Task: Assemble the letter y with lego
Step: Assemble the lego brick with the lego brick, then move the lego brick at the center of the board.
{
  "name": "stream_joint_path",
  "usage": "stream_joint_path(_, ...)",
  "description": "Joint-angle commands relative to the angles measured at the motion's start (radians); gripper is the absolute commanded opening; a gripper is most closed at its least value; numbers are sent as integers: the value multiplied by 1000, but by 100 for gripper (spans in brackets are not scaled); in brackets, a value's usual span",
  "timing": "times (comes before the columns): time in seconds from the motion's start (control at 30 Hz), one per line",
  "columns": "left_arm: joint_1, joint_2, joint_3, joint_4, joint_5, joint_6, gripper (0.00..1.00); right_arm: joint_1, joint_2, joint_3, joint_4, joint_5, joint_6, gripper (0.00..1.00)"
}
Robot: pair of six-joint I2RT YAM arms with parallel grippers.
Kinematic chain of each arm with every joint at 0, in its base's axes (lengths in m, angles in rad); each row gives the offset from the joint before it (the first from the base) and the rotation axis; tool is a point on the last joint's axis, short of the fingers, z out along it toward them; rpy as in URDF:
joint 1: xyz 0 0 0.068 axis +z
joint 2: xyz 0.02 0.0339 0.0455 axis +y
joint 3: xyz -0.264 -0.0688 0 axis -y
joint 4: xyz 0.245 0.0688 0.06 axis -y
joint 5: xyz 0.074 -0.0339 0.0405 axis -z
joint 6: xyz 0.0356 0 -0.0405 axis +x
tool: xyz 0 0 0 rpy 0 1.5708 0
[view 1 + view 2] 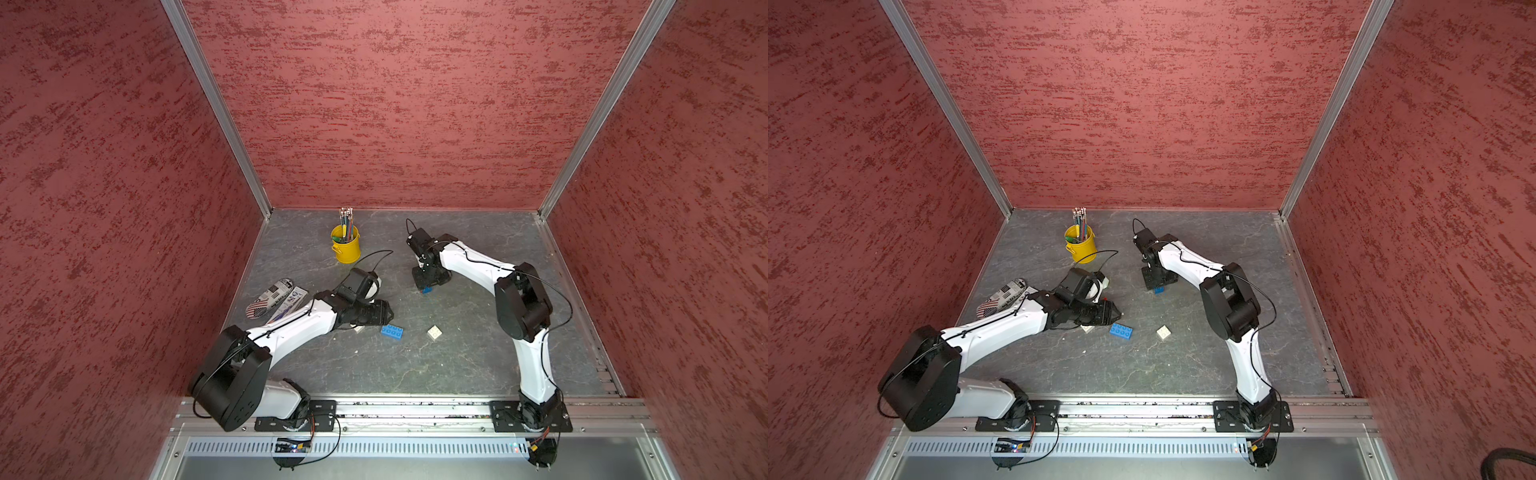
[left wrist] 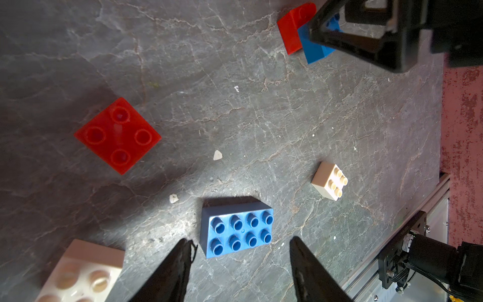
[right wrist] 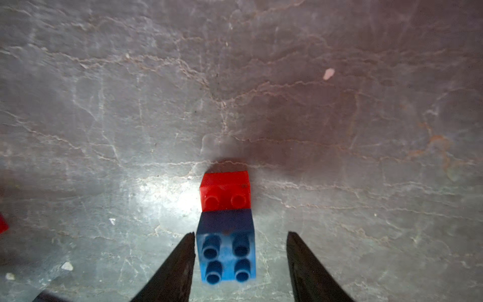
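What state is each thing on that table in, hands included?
Left hand: open, empty.
Right hand: open, straddling the blue square.
Blue square: stacked over half a red square.
Blue rectangle: loose, studs up.
Other red square: loose, studs up.
White square beside left hand: loose.
Other white square: loose, studs up.
Yellow bucket: upright, holding pencils.

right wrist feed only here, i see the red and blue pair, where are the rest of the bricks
Observer: The long blue brick lies loose just ahead of the left tool.
Operator: any white ones
Observer: One white brick sits alone, near the long blue brick but apart from it.
Operator: left tool holding anything
Observer: No, its jaws stand open and grip nothing.
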Motion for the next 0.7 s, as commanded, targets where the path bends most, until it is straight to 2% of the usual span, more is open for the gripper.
stream_joint_path(0.0, 6, 6, 18, -34, 28, 2, 63, 1, -139, -67, 18, 40, 44, 60)
stream_joint_path(0.13, 5, 38, 19, -54, 61, -8, 63, 1, -281, -232, 85, -10, 91, 60)
stream_joint_path(0.3, 4, 77, 22, -46, 100, -13, 64, 5, -439, -460, 228, -167, 143, 60)
stream_joint_path(0.67, -41, 157, 42, -9, 131, -29, 64, 5, -520, -671, 312, -230, 192, 58)
